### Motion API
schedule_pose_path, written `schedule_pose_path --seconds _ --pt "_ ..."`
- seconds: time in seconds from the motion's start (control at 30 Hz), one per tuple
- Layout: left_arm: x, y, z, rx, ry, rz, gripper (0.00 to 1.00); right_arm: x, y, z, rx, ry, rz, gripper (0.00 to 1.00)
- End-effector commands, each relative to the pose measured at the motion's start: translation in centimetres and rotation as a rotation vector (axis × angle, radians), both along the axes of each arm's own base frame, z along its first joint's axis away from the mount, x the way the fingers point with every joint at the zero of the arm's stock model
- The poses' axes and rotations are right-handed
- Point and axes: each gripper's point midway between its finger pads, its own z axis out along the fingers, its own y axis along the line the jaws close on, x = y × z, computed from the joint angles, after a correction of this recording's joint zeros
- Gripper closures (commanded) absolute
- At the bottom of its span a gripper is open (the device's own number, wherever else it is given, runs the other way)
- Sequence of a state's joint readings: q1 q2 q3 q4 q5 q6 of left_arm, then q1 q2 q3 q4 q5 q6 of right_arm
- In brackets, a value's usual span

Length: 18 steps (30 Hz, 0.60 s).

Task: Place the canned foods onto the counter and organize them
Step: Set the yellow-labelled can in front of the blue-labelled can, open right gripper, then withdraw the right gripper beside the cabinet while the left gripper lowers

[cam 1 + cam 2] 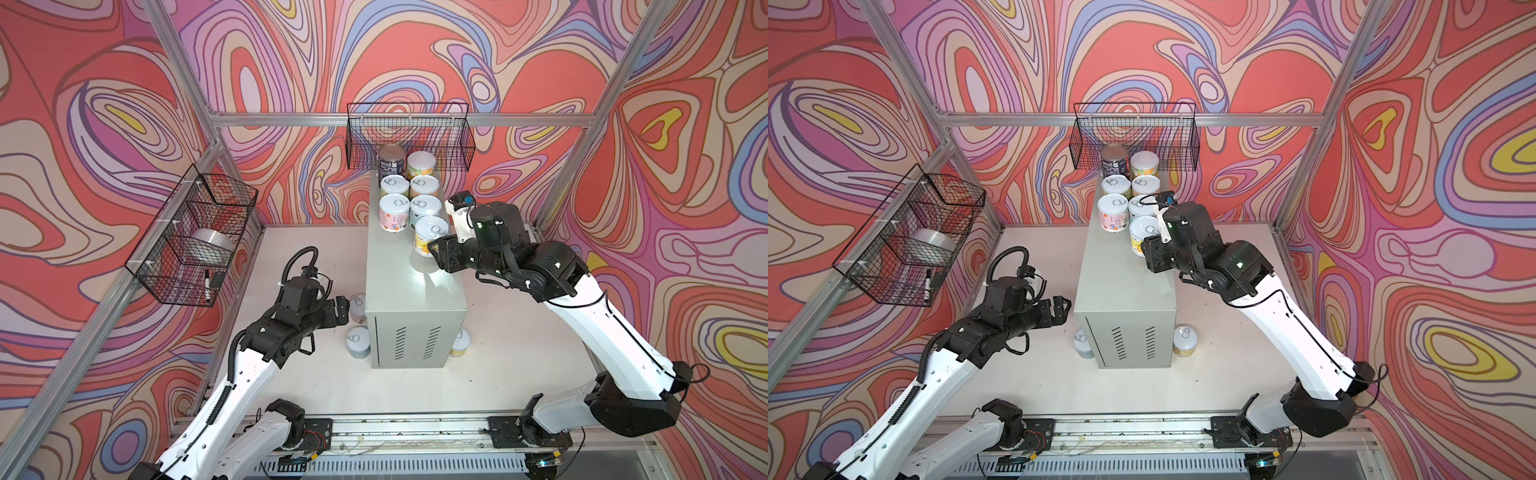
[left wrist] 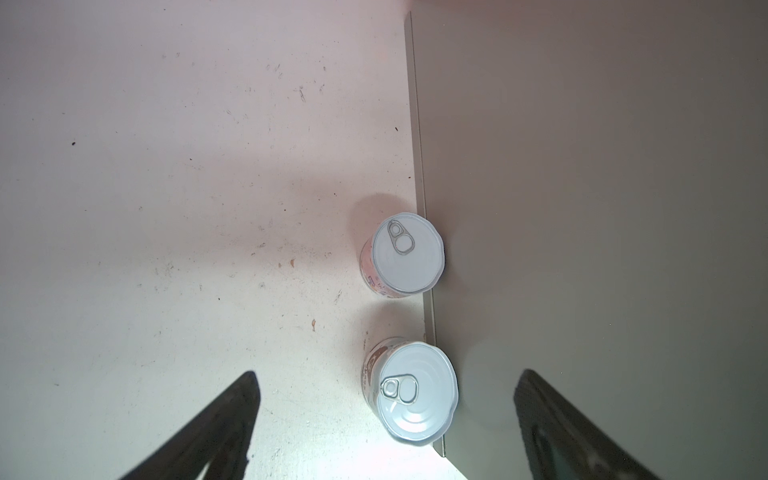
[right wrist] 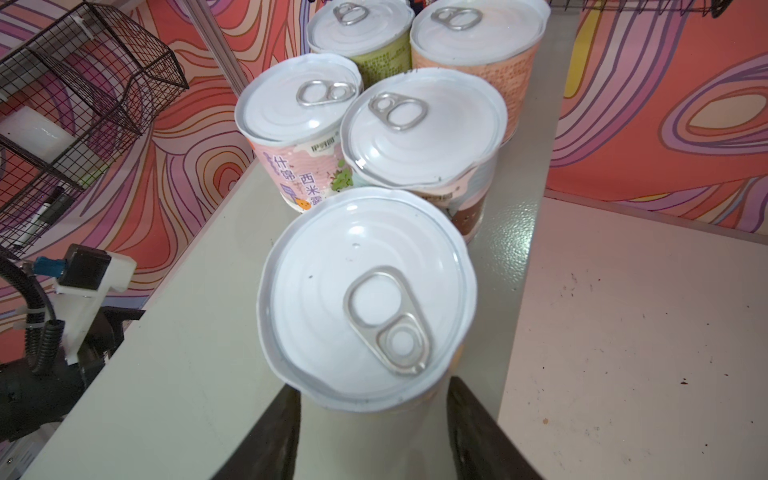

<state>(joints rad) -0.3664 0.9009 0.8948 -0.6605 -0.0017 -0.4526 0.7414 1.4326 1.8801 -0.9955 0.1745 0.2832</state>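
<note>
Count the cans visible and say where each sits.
10. Seven on the counter: six back cans in pairs, a front can being released by the right pincer. Two left cans on the tabletop beside the counter, one right can opposite. None seems hidden.

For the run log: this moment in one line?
right gripper: releasing yellow can, on counter; left gripper: open, above two table cans

R gripper [image 1: 1148, 250] releasing yellow can [image 1: 1142, 229] on counter [image 1: 1125, 284], L gripper [image 1: 1061, 311] jaws apart
</note>
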Motion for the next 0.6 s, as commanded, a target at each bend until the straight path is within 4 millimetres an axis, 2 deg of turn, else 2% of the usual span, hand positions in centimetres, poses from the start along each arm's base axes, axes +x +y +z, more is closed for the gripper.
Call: schedule_pose_path --seconds 0.0,0.1,0.2,0.37,0.47,0.57 --pt "-0.2 0.6 0.0 0.019 0.003 0.016 0.0 -1.1 -1.7 2.9 0.043 -0.071 -0.034 0.39" --pt "-1.0 0.5 -0.6 0.017 0.037 0.002 0.0 -2.0 -3.1 4.5 0.071 -0.112 -0.057 0.34" --pt "-2.5 0.0 -1.4 -0.008 0.088 -0.037 0.0 -2.4 -5.2 5.1 0.081 -0.146 -0.134 0.28" --pt "-5.6 -0.1 -3.2 -0.039 0.137 -0.052 0.0 -2.7 -8.9 3.9 0.043 -0.156 -0.296 0.22" --pt "-6.4 -1.0 -2.7 -0.015 0.119 -0.076 0.0 -2.9 -9.9 2.9 0.023 -0.139 -0.338 0.21" --pt "-7.0 -1.4 -4.4 -0.002 0.213 -0.067 0.0 -3.1 -10.4 2.2 0.008 -0.127 -0.356 0.2"
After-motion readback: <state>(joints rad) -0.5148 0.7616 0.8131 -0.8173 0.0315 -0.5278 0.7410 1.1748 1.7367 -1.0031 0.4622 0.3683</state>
